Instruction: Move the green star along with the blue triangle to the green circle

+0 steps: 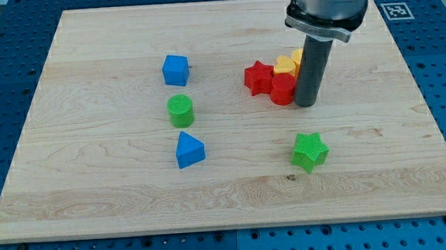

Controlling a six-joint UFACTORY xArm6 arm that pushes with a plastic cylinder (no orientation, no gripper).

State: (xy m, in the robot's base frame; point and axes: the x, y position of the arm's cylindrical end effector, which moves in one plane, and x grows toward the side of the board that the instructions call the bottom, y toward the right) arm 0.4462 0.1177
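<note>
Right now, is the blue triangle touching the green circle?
Apart. The camera view shows a strip of bare board between the blue triangle and the green circle above it.

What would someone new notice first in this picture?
Probably the dark rod coming down from the view's top right, my tip right beside a tight red and yellow cluster. Then the green star, alone below it, and on the view's left the column of blue cube, green circle, blue triangle.
</note>
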